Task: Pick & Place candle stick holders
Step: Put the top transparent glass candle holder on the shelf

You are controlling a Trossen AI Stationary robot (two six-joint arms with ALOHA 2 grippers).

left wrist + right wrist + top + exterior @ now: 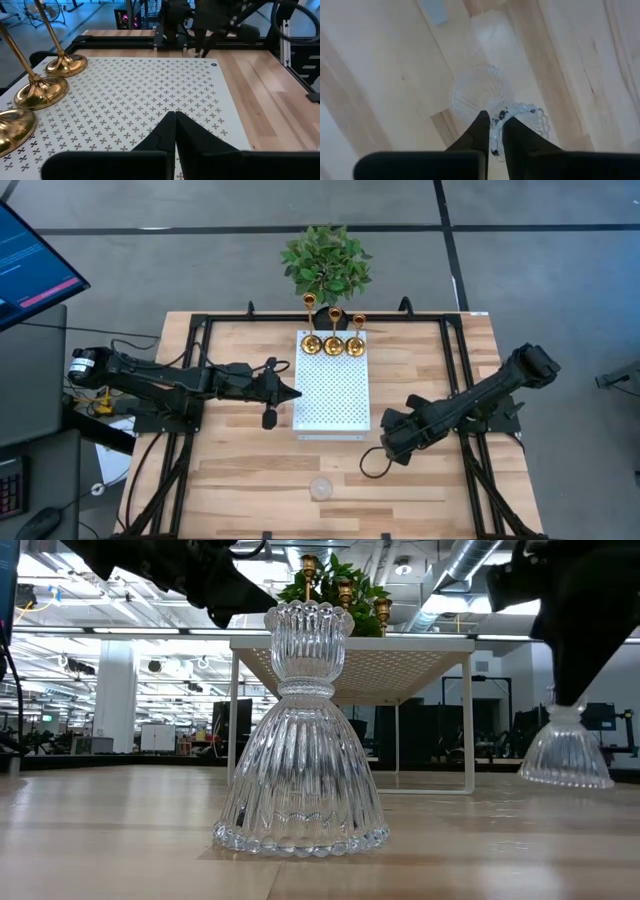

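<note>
Three gold candle stick holders (334, 343) stand on their round bases in a row at the far end of a white perforated platform (332, 405); they also show in the left wrist view (42, 90). One clear glass holder (320, 488) stands on its base near the table's near edge, large in the low view (300, 740). My right gripper (385, 452) is shut on a second glass holder (567, 752), right of the platform. My left gripper (296, 393) is shut and empty over the platform's left edge (175, 120). My right gripper holds the glass holder by the beaded rim (496, 124) of its top cup, pinched between the two fingers. The fingers come from above, pointing down. The holder stays upright below them, base (567, 778) down and close to the tabletop; whether it touches the wood, I cannot tell.
The platform stands on thin legs (468, 720) above the wooden table. A green potted plant (326, 262) stands at the table's far edge, behind the gold holders. A black frame (195, 330) runs round the table. A monitor (30, 265) stands at far left.
</note>
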